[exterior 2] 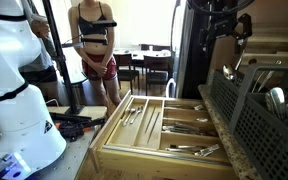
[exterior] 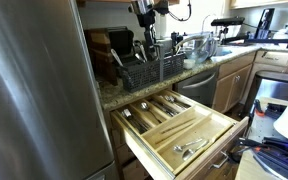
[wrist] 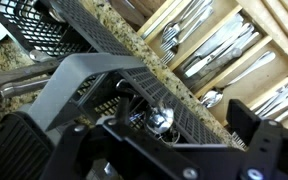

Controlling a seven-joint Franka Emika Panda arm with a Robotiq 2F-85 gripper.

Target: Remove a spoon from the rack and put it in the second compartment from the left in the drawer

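The black wire-grid rack (exterior: 149,70) stands on the granite counter and also shows in an exterior view (exterior 2: 252,112) and in the wrist view (wrist: 104,45). Utensils stand up in it. A shiny spoon bowl (wrist: 162,118) lies inside the rack under my jaws. My gripper (exterior: 144,20) hangs above the rack, open and empty; it also shows in an exterior view (exterior 2: 227,33) and in the wrist view (wrist: 144,142). The pale-wood drawer (exterior: 224,128) is pulled out below the counter, and its narrow slots (exterior 2: 149,115) hold cutlery (wrist: 219,50). I cannot tell which slot is the second.
A steel fridge (exterior: 29,90) fills the side next to the rack. A knife block (exterior: 99,45) stands behind the rack, and a sink and dishes (exterior: 199,45) lie beyond it. A person (exterior 2: 96,45) and a white robot base (exterior 2: 14,95) stand near the drawer.
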